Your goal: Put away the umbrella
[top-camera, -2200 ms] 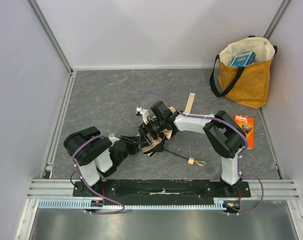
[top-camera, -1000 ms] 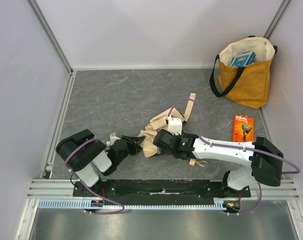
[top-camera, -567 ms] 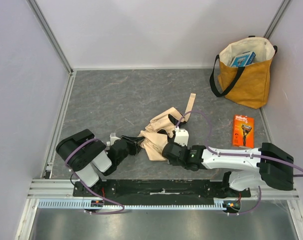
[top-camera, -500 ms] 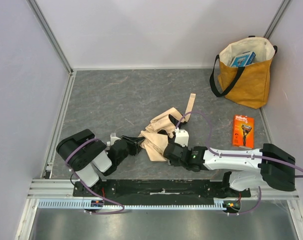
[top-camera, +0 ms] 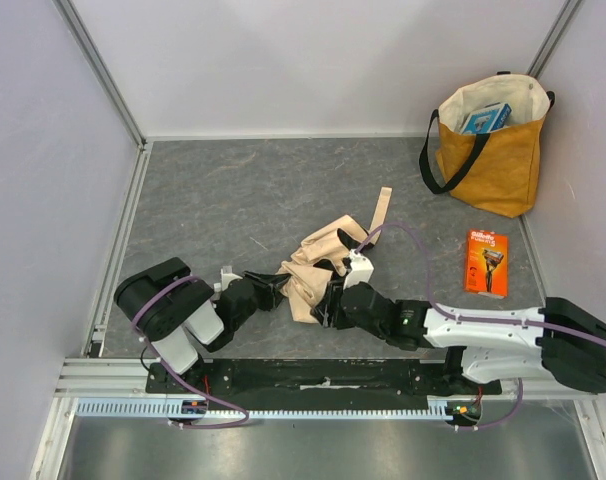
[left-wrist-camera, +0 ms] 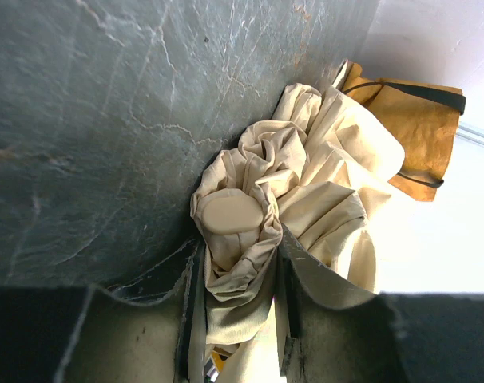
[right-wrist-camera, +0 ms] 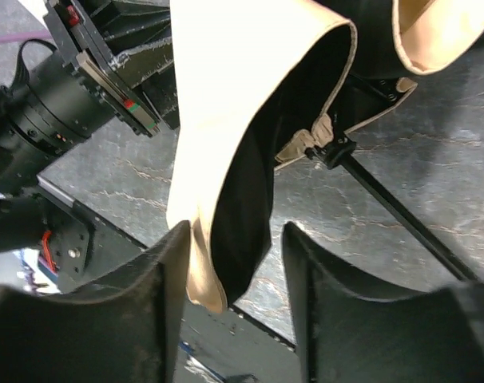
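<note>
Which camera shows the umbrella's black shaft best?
The right wrist view: the shaft runs bare over the table, out from under the umbrella canopy. In the top view the right arm covers it. The left wrist view shows only cream fabric pinched in the left gripper.

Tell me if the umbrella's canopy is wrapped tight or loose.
Loose: the umbrella fabric lies crumpled in open folds, not rolled around the shaft, with one bunch pinched in the left gripper.

Pale walls (top-camera: 313, 60) enclose a grey marbled tabletop (top-camera: 223, 195).
</note>
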